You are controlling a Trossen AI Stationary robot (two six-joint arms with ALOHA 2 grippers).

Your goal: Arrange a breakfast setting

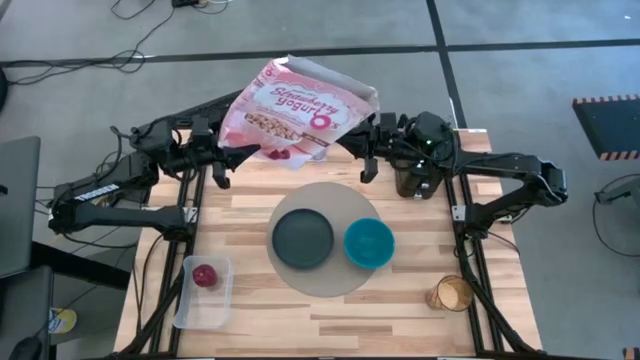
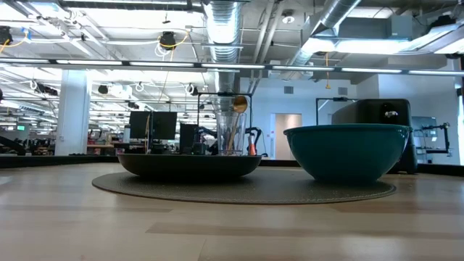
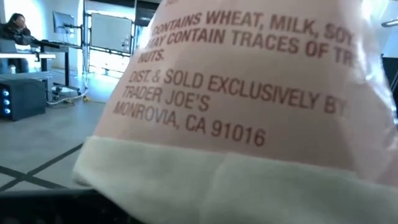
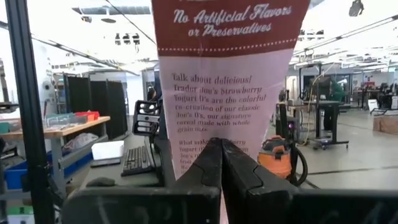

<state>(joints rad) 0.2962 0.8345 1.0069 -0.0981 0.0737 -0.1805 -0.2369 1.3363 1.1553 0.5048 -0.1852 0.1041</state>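
While a pink cereal bag [image 1: 296, 108] is held aloft over the counter's [image 1: 400, 310] far edge, it is gripped at both ends: the left claw [image 1: 222, 152] is clamped on one end, the right claw [image 1: 368, 140] is pinched closed on the other. Below, one round grey mat [image 1: 330, 285] carries one dark grey plate [image 1: 302, 240] and one teal bowl [image 1: 369, 243], side by side. One red apple [image 1: 204, 276] sits in a clear tub [image 1: 200, 310] at the near left; open wood is left around the mat.
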